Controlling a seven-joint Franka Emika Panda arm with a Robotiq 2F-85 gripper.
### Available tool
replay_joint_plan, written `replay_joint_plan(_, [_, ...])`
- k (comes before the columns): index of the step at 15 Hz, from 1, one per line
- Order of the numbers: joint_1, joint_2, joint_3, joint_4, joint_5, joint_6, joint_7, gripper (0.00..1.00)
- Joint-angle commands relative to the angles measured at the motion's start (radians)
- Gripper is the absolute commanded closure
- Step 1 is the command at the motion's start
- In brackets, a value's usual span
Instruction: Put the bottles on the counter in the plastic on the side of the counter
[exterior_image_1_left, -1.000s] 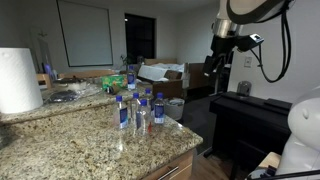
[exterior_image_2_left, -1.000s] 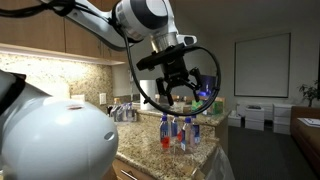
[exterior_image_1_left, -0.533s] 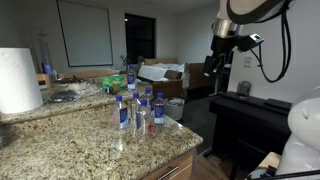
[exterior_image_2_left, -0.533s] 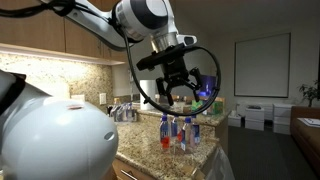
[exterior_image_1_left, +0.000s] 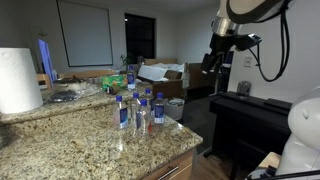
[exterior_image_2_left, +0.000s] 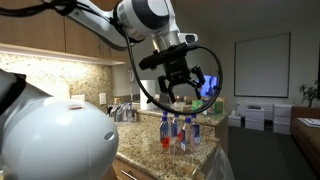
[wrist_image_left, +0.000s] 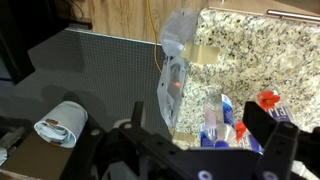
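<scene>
glossy speckled granite counter (exterior_image_1_left: 70, 145); clear plastic bottles (exterior_image_1_left: 158, 108); matt white paper-towel roll (exterior_image_1_left: 18, 80).

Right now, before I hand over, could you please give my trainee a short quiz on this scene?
1. True or false: the gripper is shut on a bottle.
2. Where do the bottles stand? A) on the counter B) on the floor C) on a chair
3. Which big white thing shares the counter with them?
Key: 1 false, open and empty; 2 A; 3 the paper-towel roll.
</scene>
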Motion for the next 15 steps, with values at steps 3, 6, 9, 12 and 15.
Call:
replay_joint_plan(3, [0.038,0.156,-0.014,0.032,0.066,0.236,0.026,0.00])
replay_joint_plan(6, [0.105,0.264,-0.003,0.080,0.148,0.349,0.020,0.00])
replay_joint_plan(9, [0.191,0.398,-0.009,0.174,0.221,0.385,-0.020,0.00])
replay_joint_plan(12, [0.188,0.374,0.009,0.167,0.223,0.355,-0.010,0.00])
replay_joint_plan(15, [0.212,0.452,0.008,0.230,0.241,0.349,-0.015,0.00])
